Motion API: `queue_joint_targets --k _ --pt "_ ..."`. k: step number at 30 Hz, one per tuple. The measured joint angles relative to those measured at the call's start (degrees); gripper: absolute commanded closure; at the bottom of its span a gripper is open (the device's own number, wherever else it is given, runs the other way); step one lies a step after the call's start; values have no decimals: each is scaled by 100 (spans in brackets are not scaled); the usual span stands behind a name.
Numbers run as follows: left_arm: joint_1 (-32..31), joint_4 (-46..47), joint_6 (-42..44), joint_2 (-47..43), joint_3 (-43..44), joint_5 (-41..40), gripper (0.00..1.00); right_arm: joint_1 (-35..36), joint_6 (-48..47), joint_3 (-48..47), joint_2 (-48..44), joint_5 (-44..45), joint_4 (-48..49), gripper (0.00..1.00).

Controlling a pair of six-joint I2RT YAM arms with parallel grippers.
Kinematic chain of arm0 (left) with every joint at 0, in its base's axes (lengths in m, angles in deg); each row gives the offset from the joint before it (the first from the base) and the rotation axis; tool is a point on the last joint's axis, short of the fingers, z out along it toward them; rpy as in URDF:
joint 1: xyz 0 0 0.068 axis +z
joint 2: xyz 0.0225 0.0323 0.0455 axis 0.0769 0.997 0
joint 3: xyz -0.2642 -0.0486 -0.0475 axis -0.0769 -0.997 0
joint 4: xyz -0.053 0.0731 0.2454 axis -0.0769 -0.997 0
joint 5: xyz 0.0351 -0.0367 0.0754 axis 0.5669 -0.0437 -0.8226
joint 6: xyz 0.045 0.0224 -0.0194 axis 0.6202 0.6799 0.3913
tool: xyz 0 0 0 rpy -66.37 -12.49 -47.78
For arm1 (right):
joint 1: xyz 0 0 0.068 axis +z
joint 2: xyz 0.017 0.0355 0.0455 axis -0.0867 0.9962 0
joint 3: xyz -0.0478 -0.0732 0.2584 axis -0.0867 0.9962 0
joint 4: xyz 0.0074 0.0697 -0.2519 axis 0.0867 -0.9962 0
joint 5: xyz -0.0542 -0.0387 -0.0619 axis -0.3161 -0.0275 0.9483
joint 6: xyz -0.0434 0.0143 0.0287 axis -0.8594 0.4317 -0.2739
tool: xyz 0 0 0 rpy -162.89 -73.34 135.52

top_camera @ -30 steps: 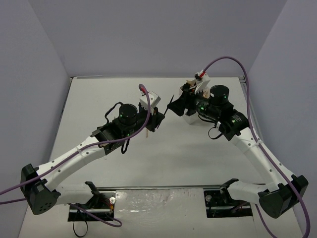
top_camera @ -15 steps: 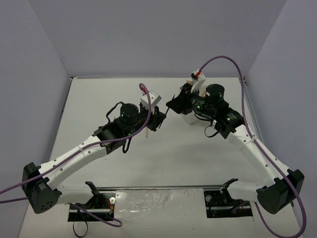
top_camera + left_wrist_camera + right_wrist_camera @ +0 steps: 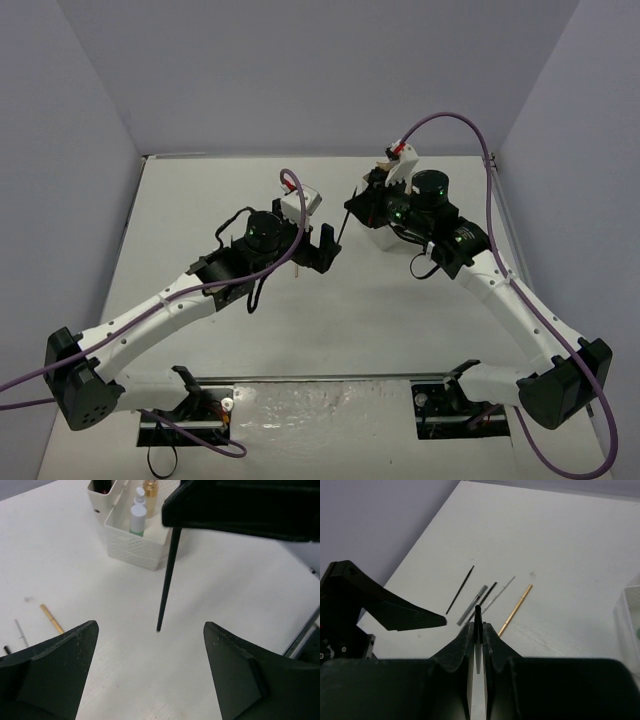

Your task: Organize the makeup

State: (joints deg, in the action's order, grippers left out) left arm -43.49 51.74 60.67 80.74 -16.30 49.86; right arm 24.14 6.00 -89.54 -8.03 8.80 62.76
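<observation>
Above the table (image 3: 200, 200), your right gripper (image 3: 478, 630) clamps the black pencil (image 3: 167, 570) partway along, left gripper (image 3: 320, 250) agape; a jolt could pivot it loose.

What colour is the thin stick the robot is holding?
Black. The stick shows best in the left wrist view.

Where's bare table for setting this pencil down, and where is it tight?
Bare table lies between the two arms, near side, and between the tan pencil and the white box. Crowded: the loose pencils beside the tan one, and where the right gripper holds the black pencil close to the open left gripper.
</observation>
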Motion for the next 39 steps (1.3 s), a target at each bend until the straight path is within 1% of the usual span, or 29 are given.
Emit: queue_joint_targets --k 1,4,6,8,10,12,14,15,18,23,27,34,39 --pt "0 -114 -16 -18 0 -91 3 -10 -70 0 -1 135 -38 100" --pt "45 -582 -55 -122 23 -469 3 -70 -340 -6 -10 869 -231 100" --pt "207 -1040 -70 -258 56 -649 3 -194 -535 -7 -16 1434 -346 100" --pt "607 -1498 -133 -449 104 -725 3 -481 -720 -7 -19 1857 -404 100" --pt "1120 -1916 -226 -668 161 -735 3 -844 -846 -13 -17 2216 -433 100" --pt "1768 -2314 -256 -917 199 -711 3 -1166 -974 -32 5 2640 -434 100" --pt "2257 -2618 -255 -1128 205 -667 3 -1347 -1068 -63 59 2953 -376 100" --pt "2458 -2747 -245 -1212 203 -658 3 -1401 -1106 -69 96 3064 -303 100" --pt "2798 -2915 -207 -1397 106 -554 3 -1567 -1198 -70 254 3284 -28 100" --pt "2966 -2894 -78 -1667 -615 -491 3 -1894 -1272 -33 569 3447 588 100" --pt "2974 -2908 -20 -1696 -962 -491 3 -2105 -1284 93 700 3474 942 100" --pt "3057 -2897 26 -1717 -1029 -482 3 -2208 -1259 408 1019 3475 1687 100" --pt "3070 -2898 28 -1738 -1029 -489 3 -2240 -1232 754 1313 3457 1991 100"
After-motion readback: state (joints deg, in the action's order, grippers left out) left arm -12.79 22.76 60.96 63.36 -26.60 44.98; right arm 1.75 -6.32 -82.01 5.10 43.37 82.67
